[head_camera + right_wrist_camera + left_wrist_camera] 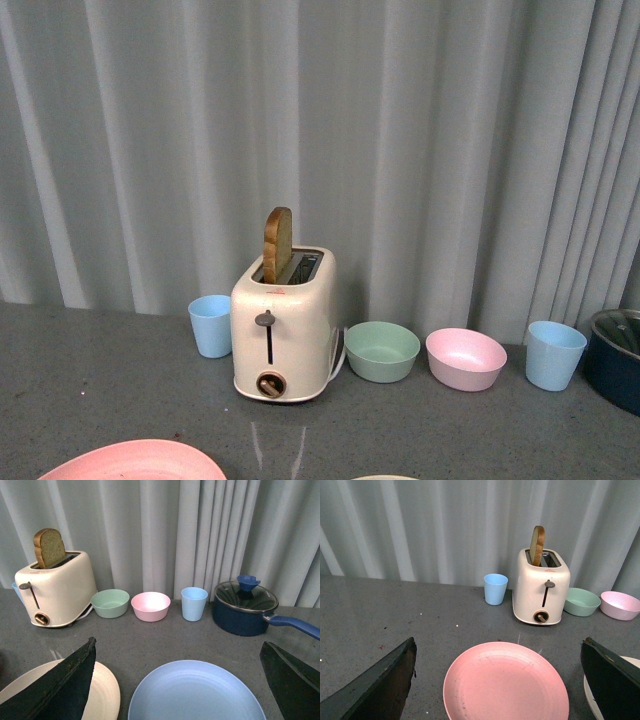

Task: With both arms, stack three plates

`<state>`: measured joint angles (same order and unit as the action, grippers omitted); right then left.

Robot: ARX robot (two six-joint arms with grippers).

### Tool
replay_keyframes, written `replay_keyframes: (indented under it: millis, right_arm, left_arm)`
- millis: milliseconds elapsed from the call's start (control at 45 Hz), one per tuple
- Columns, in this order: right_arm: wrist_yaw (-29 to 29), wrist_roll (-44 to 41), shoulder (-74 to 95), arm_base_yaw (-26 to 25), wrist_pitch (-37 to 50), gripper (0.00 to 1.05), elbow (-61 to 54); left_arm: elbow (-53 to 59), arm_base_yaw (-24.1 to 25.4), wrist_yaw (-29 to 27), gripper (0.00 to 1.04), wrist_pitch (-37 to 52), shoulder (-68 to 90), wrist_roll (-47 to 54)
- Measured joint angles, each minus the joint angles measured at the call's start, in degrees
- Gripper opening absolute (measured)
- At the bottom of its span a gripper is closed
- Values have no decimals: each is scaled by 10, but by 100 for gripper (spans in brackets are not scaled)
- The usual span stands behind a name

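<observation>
1. The left gripper (497,647) is hanging released. Its two black fingers (375,690) are standing wide apart and gripping nothing. The pink plate (506,682) is lying flat on the grey table (370,615) under the gap between them, untouched.
2. The right gripper (177,647) is hanging released as well, with nothing held between its spread jaws. The light blue plate (197,692) is lying flat beneath that gap.
3. The cream plate (107,692) is lying at nine o'clock from the light blue plate, just beside it but apart, and one right finger is partly covering it. The pink plate is lying at nine o'clock from the cream plate, also apart. Each of the three is resting singly on the table, and none is sitting on another.
4. In the front view, only the pink plate's rim is showing at seven o'clock, and a sliver of the cream plate is showing at six o'clock.
5. Farther back, a cream toaster (283,330) is standing at twelve o'clock from the plates, with a slice of toast (277,243) sticking up out of one slot.
6. A light blue cup (210,325) is standing just beside the toaster at its nine o'clock. Running toward three o'clock are a green bowl (381,350), a pink bowl (465,358), a second light blue cup (554,353) and a dark blue lidded pot (245,612).
7. A pale grey curtain (400,120) is hanging behind the whole row.
</observation>
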<state>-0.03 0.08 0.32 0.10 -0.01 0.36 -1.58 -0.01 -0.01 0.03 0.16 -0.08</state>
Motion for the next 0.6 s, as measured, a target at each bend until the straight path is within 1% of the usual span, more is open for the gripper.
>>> replay_keyframes:
  millis: [601]
  right_arm:
    - [0,0,0,0,0,97,0]
  left_arm:
    - [0,0,0,98,0,0,0]
